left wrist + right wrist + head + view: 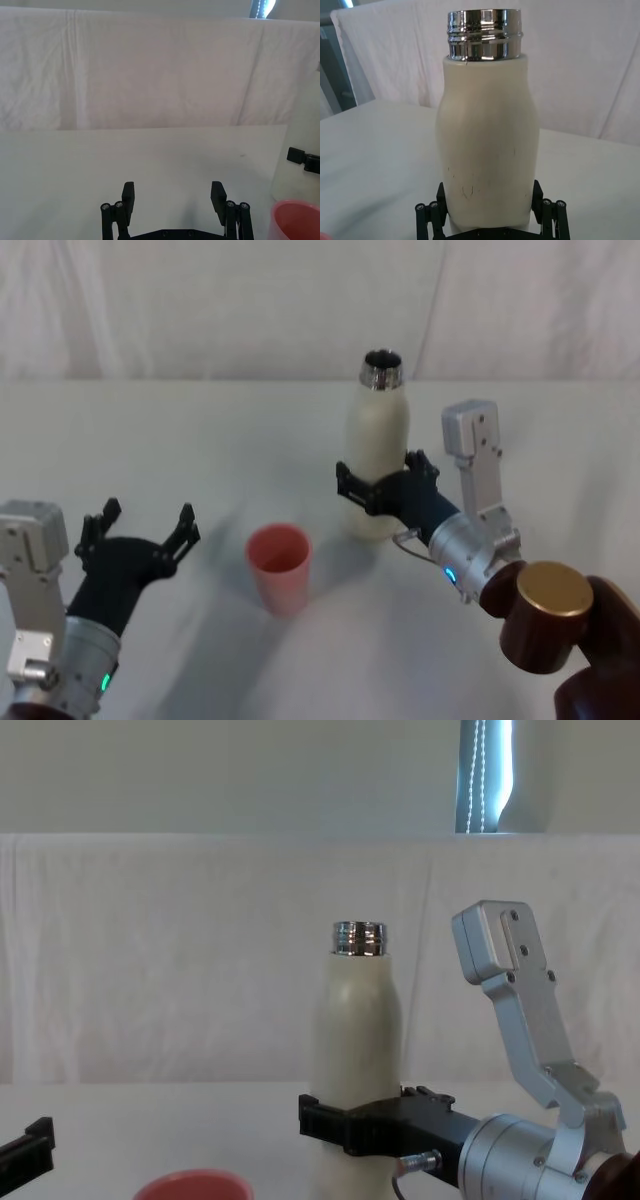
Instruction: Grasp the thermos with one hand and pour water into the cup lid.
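The cream-white thermos [378, 435] stands upright on the table, its chrome neck open at the top. My right gripper [380, 476] is open around its lower body, one black finger on each side, as the right wrist view shows with the thermos [487, 140] filling the space between the fingers [441, 197]. In the chest view the thermos [358, 1030] rises above the right gripper [355, 1125]. The pink-red cup lid [280, 565] stands mouth up, to the left of and nearer than the thermos. My left gripper [140, 525] hovers open at the lower left, left of the cup lid [297, 220], holding nothing.
A white cloth covers the table [150, 430] and hangs as a backdrop behind it. The right arm's brown and gold joint [550, 610] sits at the lower right. Bare cloth lies left of and behind the cup lid.
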Available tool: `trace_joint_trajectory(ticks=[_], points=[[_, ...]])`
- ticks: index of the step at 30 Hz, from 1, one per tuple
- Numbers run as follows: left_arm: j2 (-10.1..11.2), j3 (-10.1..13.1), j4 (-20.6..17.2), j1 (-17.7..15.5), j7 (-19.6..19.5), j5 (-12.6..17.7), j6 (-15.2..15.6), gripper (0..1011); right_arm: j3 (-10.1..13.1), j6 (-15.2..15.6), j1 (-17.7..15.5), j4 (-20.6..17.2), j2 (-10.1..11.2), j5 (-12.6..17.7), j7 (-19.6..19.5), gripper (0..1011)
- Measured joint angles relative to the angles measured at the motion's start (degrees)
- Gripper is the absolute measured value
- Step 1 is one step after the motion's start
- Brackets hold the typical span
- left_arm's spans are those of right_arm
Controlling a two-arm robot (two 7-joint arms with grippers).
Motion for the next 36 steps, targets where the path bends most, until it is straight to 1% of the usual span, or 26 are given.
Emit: trace_joint_trajectory(ticks=[20, 24, 32, 36], points=[[0.0, 0.0, 0.0, 0.0, 0.0, 0.0, 0.0, 1001, 0.05, 0.39, -0.18, -0.37, 0.13, -0.01, 0.28, 1000], [0.0, 0.0, 0.0, 0.0, 0.0, 0.0, 0.0, 1001, 0.11, 0.39, -0.77, -1.21, 0.4, 0.13, 0.35, 1000], [0.0, 0.0, 0.0, 0.0, 0.0, 0.0, 0.0, 1001, 0.08, 0.19, -2.89, -4.34, 1.33, 0.13, 0.35, 1000], [0.0, 0.0, 0.0, 0.0, 0.0, 0.0, 0.0, 1001, 0.06, 0.03, -3.51, -5.15, 1.62, 0.08, 0.33, 1000]])
